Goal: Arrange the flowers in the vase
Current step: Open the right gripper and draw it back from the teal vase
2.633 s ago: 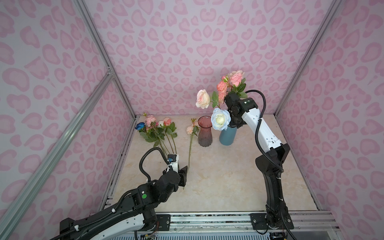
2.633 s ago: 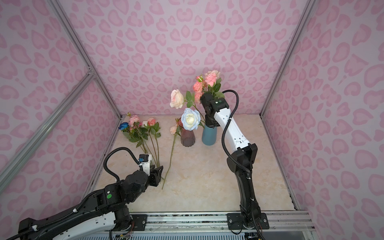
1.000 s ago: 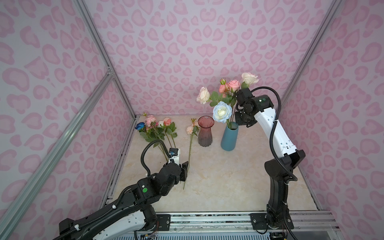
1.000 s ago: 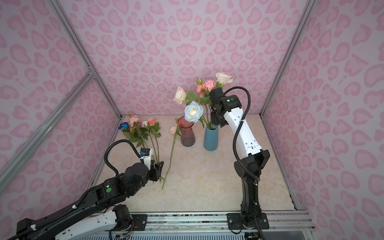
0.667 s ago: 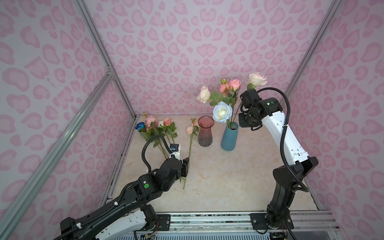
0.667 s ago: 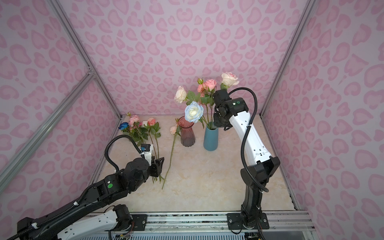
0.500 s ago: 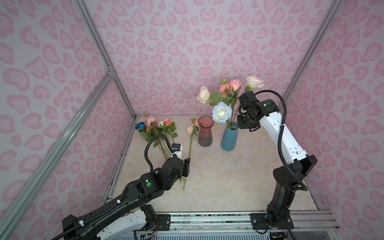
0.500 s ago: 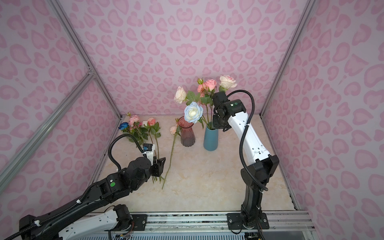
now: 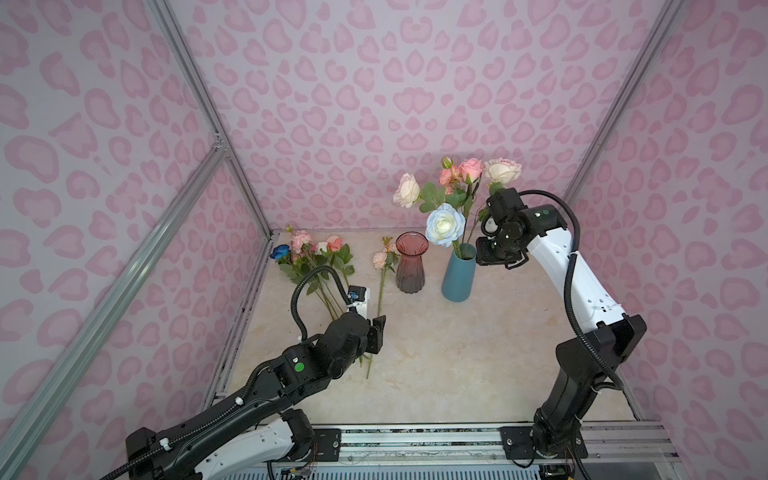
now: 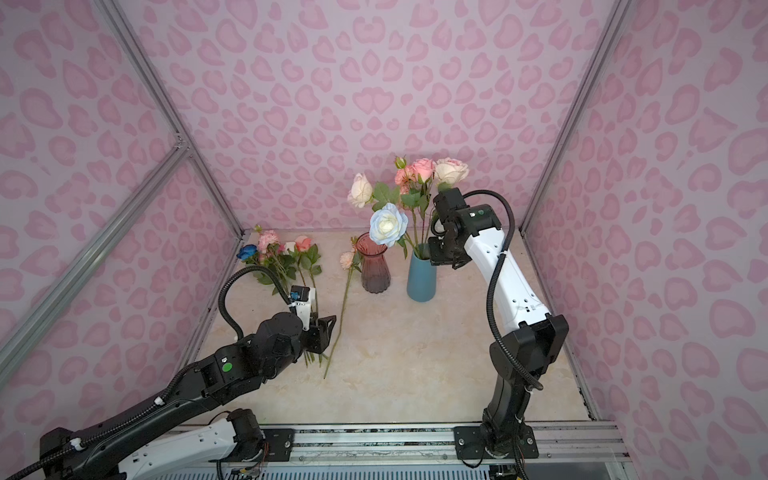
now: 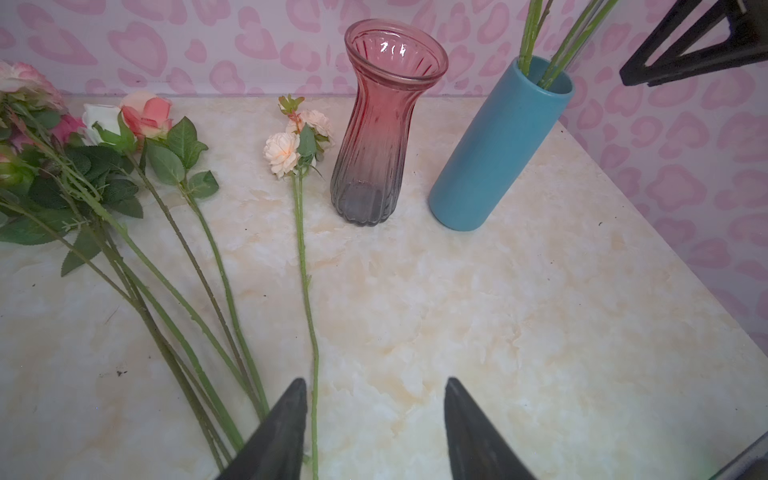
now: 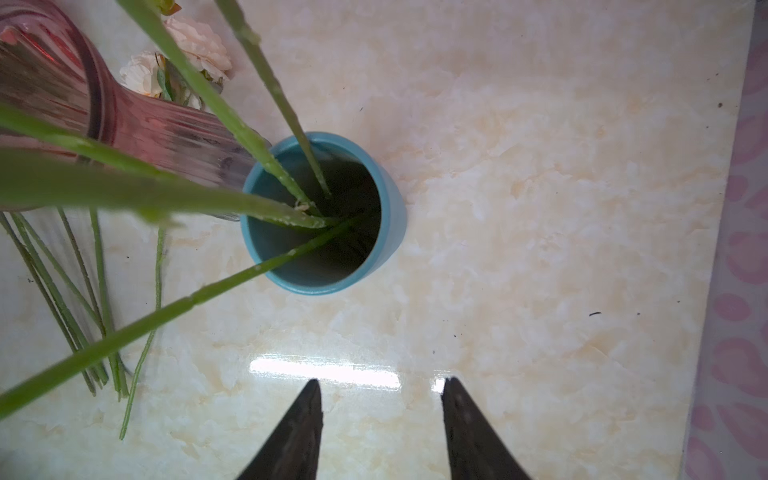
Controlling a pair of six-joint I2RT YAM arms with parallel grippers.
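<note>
Over on the right, the right pincer (image 12: pixel 380 384) hangs up beside the mouth of the blue vase (image 9: pixel 457 278), jaws apart with nothing between them, only bare table (image 9: pixel 478 353) under the tips. The vase stands upright near the back wall (image 9: pixel 374 104), and several flowers (image 9: pixel 432 198) are in it: a pale blue rose (image 9: pixel 444 220) low in front, a cream rose (image 9: pixel 406 190) leaning out left, a pink rose (image 9: pixel 471 168) and a second cream rose (image 9: pixel 503 171) up top (their green stems cross down into the dark of the vase, plain in the right wrist view). Just beside it on the left stands a red glass vase (image 9: pixel 411 266), upright too. Now the left side: the left pincer (image 11: pixel 374 384) hangs well above the table, jaws also apart. A single stem (image 11: pixel 303 249) with peach blooms lies flat, its lower end well below the fingertips (image 11: pixel 291 415). Further left a bunch of loose flowers (image 9: pixel 316 257) lies on the table, blooms toward the back wall, a dark blue bloom (image 9: pixel 280 251) at its outer edge, stem ends fanned toward that pincer.
</note>
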